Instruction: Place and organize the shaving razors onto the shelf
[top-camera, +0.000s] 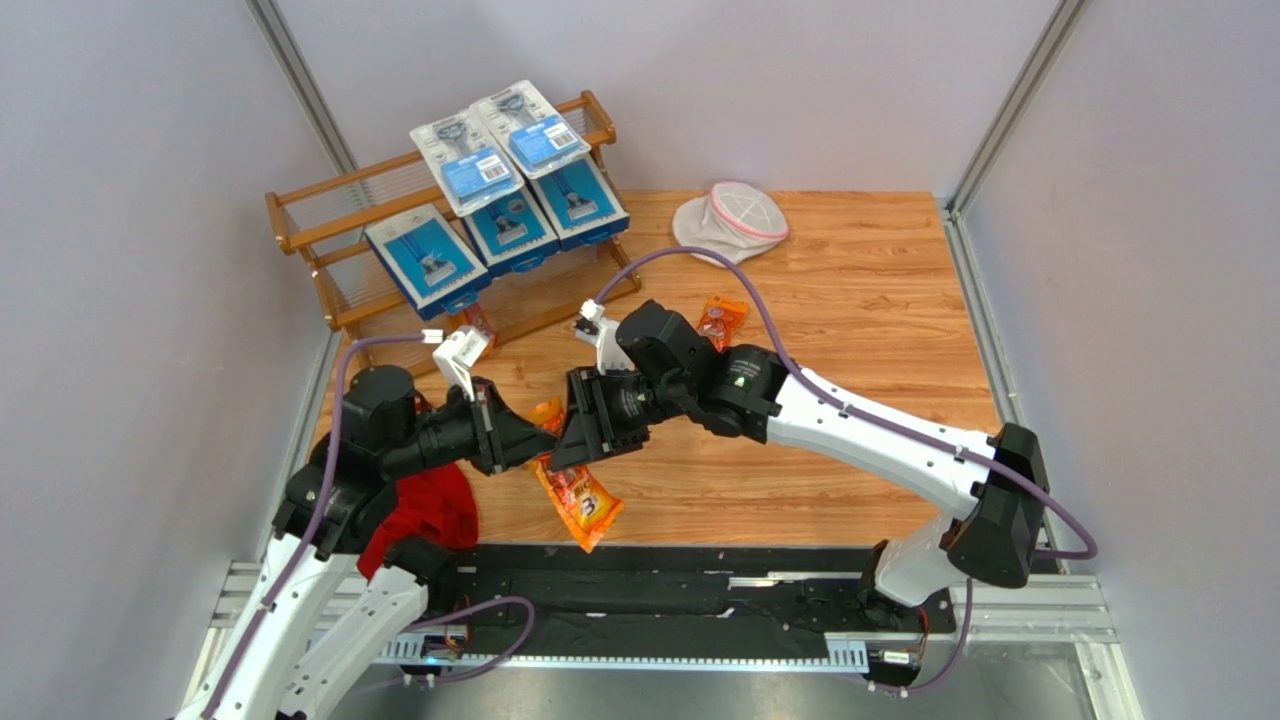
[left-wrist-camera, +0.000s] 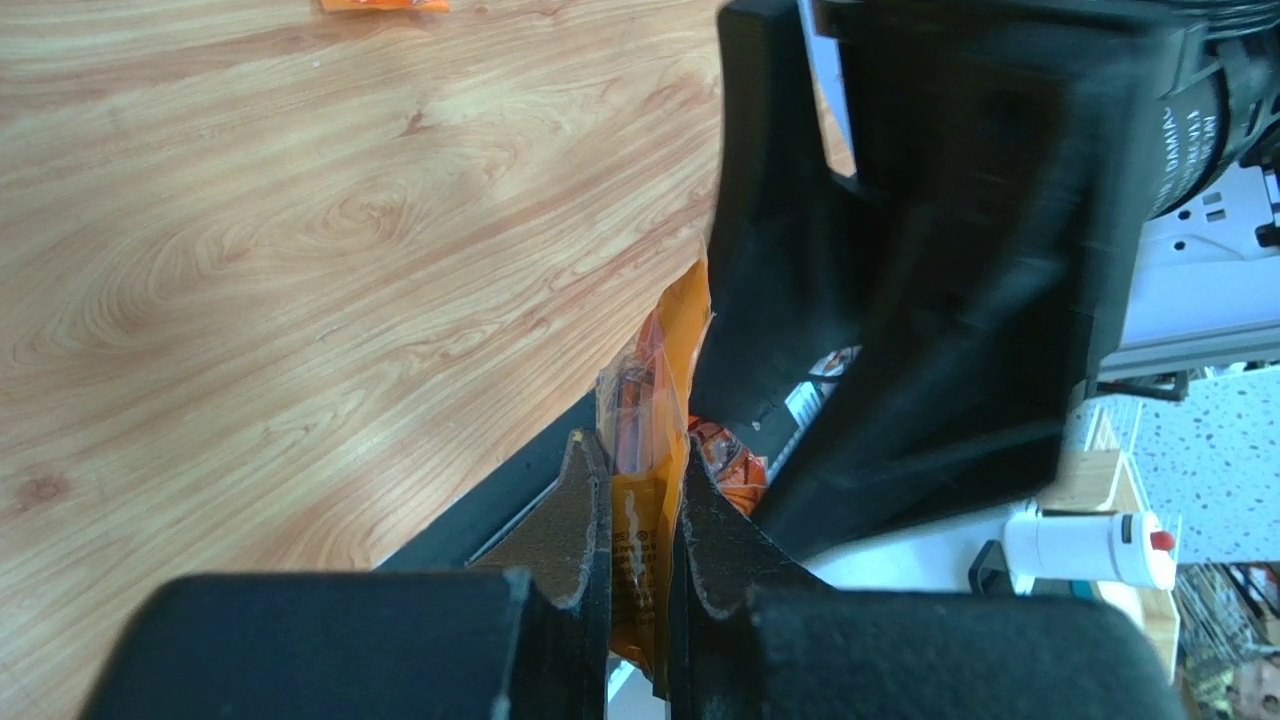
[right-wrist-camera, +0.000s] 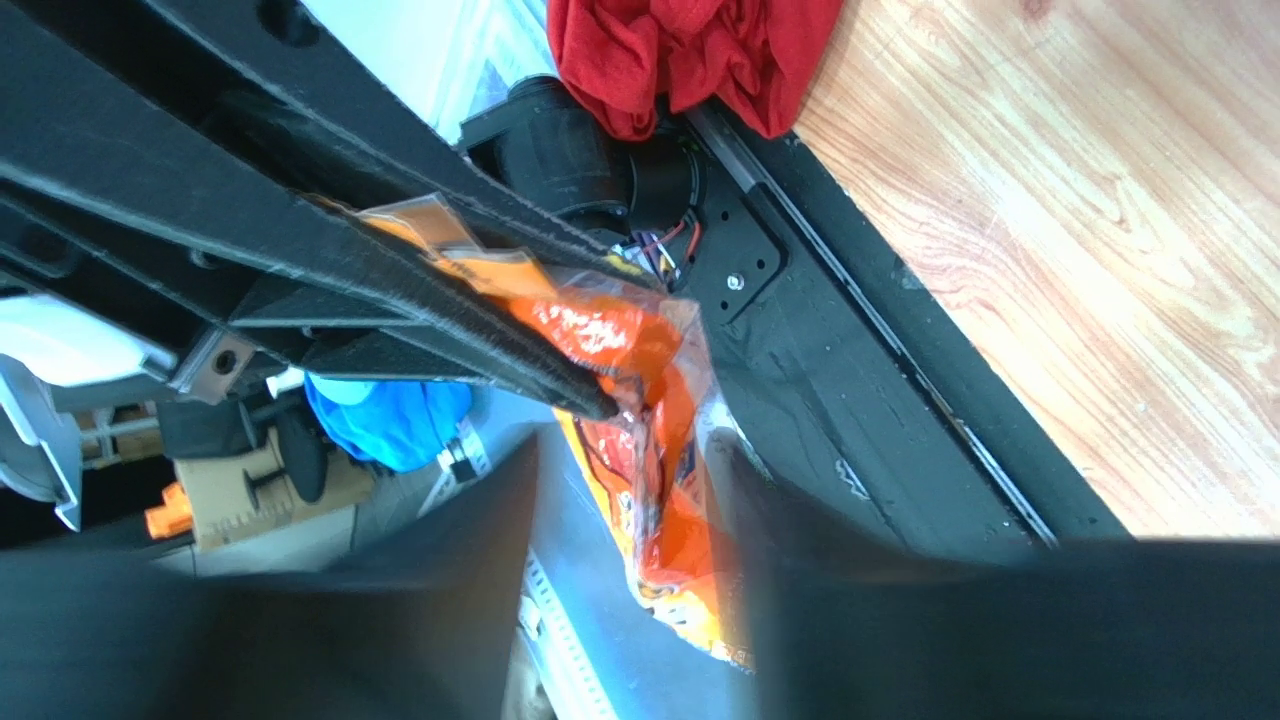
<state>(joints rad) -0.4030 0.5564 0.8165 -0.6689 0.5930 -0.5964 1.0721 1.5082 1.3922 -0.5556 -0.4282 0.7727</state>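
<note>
Only two bits of writing are legible to me: "BIC" and a large "3" on the orange bag, and white lettering running sideways on the black motor housing (left-wrist-camera: 1195, 128) of my right arm, seemingly starting "DAMIA", with the rest cut off. The blue labels (top-camera: 481, 179) on the blister packs (top-camera: 451, 143) and the small print on the orange bag (left-wrist-camera: 649, 450) are too blurred to read.

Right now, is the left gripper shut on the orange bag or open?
Shut. In the left wrist view the left gripper clamps the orange bag, fingers flat against both faces.
</note>
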